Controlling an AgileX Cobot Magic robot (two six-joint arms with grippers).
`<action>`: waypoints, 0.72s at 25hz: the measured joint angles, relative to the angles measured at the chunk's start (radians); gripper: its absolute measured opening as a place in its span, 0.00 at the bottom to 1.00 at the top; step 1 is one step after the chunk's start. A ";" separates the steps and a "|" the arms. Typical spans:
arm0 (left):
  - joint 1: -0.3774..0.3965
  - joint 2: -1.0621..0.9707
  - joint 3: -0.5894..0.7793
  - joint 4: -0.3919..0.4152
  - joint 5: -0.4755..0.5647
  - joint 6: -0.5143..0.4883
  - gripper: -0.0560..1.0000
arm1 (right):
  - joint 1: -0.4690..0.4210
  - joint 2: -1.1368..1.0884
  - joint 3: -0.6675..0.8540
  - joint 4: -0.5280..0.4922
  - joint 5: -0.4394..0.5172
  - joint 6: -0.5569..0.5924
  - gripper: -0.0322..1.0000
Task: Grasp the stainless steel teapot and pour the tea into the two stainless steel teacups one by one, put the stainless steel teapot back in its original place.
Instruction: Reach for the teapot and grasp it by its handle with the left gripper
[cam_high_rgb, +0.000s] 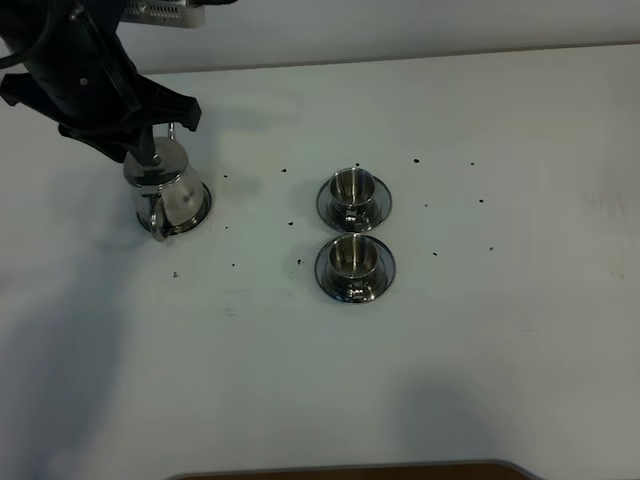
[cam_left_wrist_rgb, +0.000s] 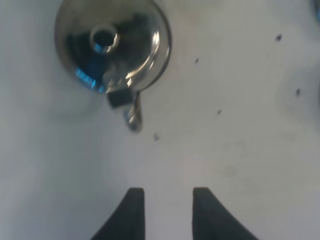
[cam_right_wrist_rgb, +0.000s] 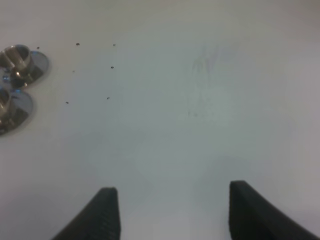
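The stainless steel teapot (cam_high_rgb: 168, 192) stands upright at the left of the table on its original place, whose rim (cam_high_rgb: 201, 212) shows around the base. Its loop handle (cam_high_rgb: 158, 222) points toward the table's front. My left arm hangs just above and behind the pot. In the left wrist view the teapot (cam_left_wrist_rgb: 112, 47) is seen from above, and my left gripper (cam_left_wrist_rgb: 168, 212) is narrowly open and empty, short of the handle (cam_left_wrist_rgb: 133, 114). The two stainless steel teacups sit on saucers mid-table, far one (cam_high_rgb: 353, 193), near one (cam_high_rgb: 355, 263). My right gripper (cam_right_wrist_rgb: 170, 212) is wide open over bare table. No tea shows.
Small dark specks (cam_high_rgb: 290, 213) dot the white table around the cups and the pot. A white slotted camera is mounted on my left arm. The table's brown front edge (cam_high_rgb: 340, 470) runs along the bottom. The cups (cam_right_wrist_rgb: 17, 62) also show in the right wrist view.
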 joint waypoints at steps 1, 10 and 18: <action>0.000 0.011 -0.006 -0.014 0.000 0.008 0.32 | 0.000 0.000 0.000 0.000 0.000 0.000 0.50; 0.000 0.051 -0.012 -0.039 0.000 0.040 0.33 | 0.000 0.000 0.000 0.000 0.000 0.002 0.50; 0.028 0.051 -0.012 0.031 0.000 -0.090 0.42 | 0.000 0.000 0.000 0.000 0.000 0.002 0.50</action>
